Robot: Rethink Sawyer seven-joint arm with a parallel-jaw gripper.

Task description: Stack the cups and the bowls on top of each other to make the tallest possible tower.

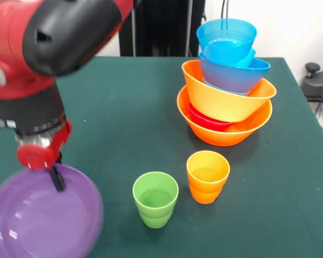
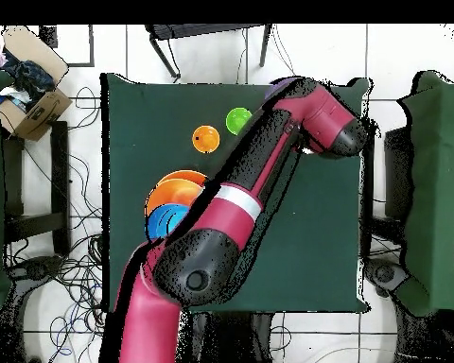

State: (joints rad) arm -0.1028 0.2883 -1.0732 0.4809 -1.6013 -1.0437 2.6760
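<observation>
A: What's left?

B: At the table's (image 1: 124, 107) near corner the gripper (image 1: 57, 180) dips into the purple bowl (image 1: 43, 220); its grip I cannot tell. Green cup (image 1: 155, 199) and orange cup (image 1: 207, 176) stand loose mid-table.

A: Done?

B: Near the far edge, the tower (image 1: 226, 86) leans, five bowls.

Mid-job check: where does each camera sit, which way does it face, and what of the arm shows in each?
Front view: across the table, facing the robot; shows the tower, green cup, orange cup, purple bowl and the arm's wrist with the gripper at the bowl.
Overhead view: above, looking straight down, base at bottom; the whole arm crosses the table.
Shared: tower, green and orange cups, arm.
</observation>
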